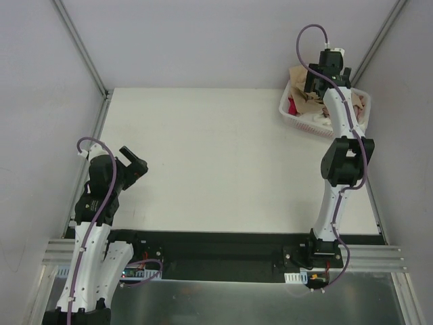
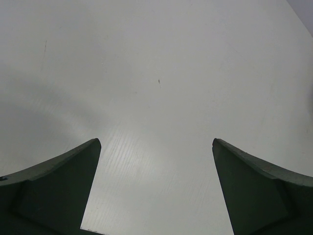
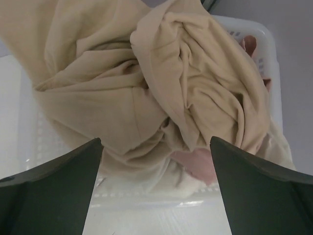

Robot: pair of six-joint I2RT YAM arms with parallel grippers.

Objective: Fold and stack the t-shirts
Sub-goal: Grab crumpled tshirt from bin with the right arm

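Observation:
A crumpled tan-beige t-shirt point(image 3: 146, 83) lies heaped on top in the white basket point(image 1: 292, 118) at the table's far right corner. A dusty pink t-shirt point(image 3: 200, 164) and a white one point(image 3: 161, 178) peek out beneath it; a red-pink one point(image 1: 291, 106) shows at the basket's left side. My right gripper point(image 3: 155, 147) hangs open just above the pile, with nothing between its fingers. At the table's near left my left gripper point(image 1: 135, 162) is open over the bare white tabletop point(image 2: 156, 88), holding nothing.
The white lattice basket's rim point(image 3: 264, 44) sits close to the right wall point(image 1: 406, 88) and the back corner post. A metal rail point(image 1: 101, 128) runs along the table's left edge beside the left arm.

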